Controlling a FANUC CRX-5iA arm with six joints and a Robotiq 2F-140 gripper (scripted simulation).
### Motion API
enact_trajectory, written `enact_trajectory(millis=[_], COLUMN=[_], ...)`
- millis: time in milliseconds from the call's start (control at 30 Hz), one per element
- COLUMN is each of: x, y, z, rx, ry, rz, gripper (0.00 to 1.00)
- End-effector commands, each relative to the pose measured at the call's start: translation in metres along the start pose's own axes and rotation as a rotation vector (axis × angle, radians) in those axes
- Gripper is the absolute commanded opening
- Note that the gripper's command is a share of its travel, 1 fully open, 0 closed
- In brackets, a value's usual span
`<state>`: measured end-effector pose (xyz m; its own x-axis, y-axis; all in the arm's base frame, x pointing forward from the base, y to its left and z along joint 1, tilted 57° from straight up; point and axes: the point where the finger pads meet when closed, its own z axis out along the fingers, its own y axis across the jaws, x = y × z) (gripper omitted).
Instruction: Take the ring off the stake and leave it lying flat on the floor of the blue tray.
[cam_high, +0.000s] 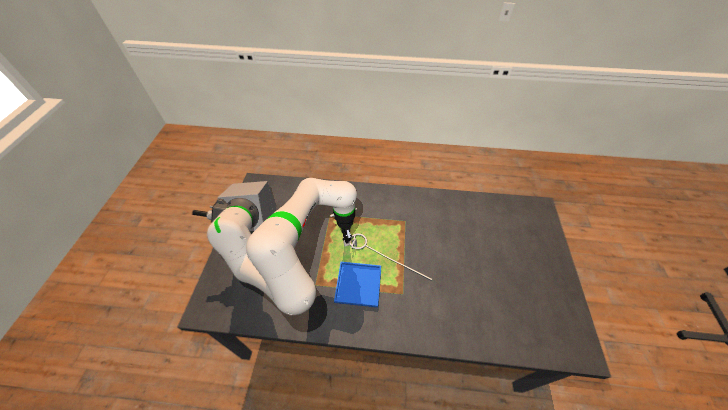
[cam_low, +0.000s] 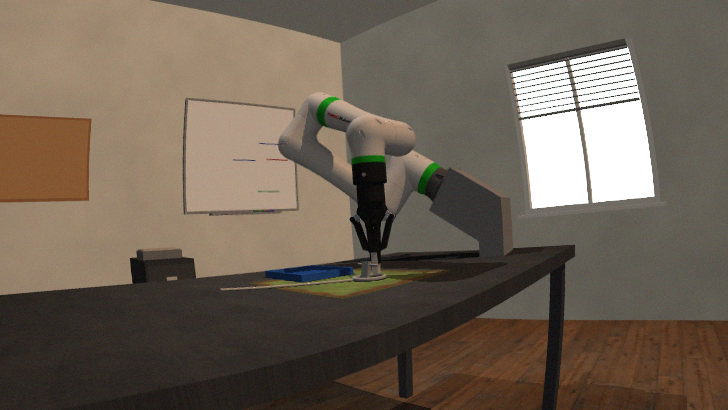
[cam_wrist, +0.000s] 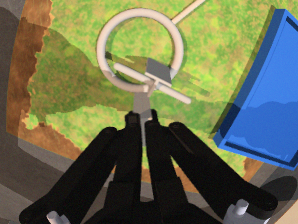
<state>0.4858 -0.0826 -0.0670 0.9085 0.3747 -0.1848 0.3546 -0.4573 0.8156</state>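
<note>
The pale ring (cam_high: 366, 242) (cam_low: 369, 278) (cam_wrist: 140, 12) lies flat on the green mat (cam_high: 384, 234) (cam_low: 351, 288) (cam_wrist: 220, 50). A small grey post (cam_wrist: 158, 70) and a short white bar stand inside it. A long thin pale rod (cam_high: 402, 264) (cam_low: 285, 285) runs from the ring out over the table. My gripper (cam_high: 348, 239) (cam_low: 374, 254) (cam_wrist: 142, 103) points straight down at the ring's near rim, fingers pressed together; I see nothing gripped. The empty blue tray (cam_high: 356, 285) (cam_low: 300, 273) (cam_wrist: 273, 96) sits at the mat's near edge.
The mat lies on a dark table (cam_high: 483, 254) (cam_low: 152, 325). The robot's grey base block (cam_high: 244, 196) (cam_low: 468, 208) stands at the table's left back corner, and the arm bends over the table left of the mat.
</note>
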Motion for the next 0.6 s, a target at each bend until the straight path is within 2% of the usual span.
enact_trajectory(millis=[0,167,433,500,567], x=[0.001,0.001,0.001,0.001,0.001], y=[0.000,0.000,0.000,0.000,0.000], z=[-0.002,-0.013,-0.051,-0.051,-0.061], rx=[0.000,0.000,0.000,0.000,0.000], ry=[0.002,0.002,0.002,0.002,0.002], rz=[0.000,0.000,0.000,0.000,0.000], gripper=[0.10,0.10,0.10,0.10,0.10])
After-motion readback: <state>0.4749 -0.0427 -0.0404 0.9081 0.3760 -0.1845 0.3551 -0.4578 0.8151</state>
